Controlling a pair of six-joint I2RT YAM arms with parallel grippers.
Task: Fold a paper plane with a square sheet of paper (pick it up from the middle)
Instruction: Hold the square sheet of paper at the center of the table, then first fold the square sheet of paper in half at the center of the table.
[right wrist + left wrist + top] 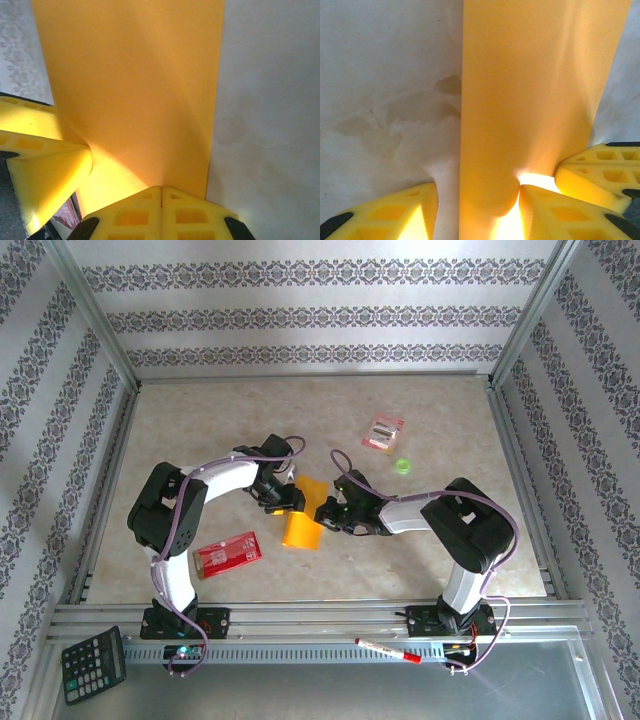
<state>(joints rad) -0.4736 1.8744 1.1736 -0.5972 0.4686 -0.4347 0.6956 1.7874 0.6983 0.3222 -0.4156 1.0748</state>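
Nearest the bases, a red packet (227, 553) lies flat on the surface (440, 410), left of ctr and apart from the work. Just past it, the square sheet of paper (303, 525) shows as a long orange band at mid-surface btwn the two arms. Its long axis runs near-to-far, w/ the far end leaning slightly right. The left pincer (290, 500) meets it from the left and the right pincer (325, 512) from the right, both at approx mid-length, so neither arm is really nearer. In the left wrist cam the left pincer (477, 190) is spread w/ the band rising btwn its fingers. One finger (555, 210) touches the band's edge, while bare surface shows btwn the other and the paper, so no pinch. In the right wrist cam the right pincer (161, 192) is pressed together w/ its tips against the band; whether a ply is nipped in the seam can't be told. Judged from this, any coming crease or lift depends on keeping the band's axis square btwn the two pincers. Farther off, a small pink-and-white packet (382, 431) and a green bit (402, 466) lie well apart from the paper.
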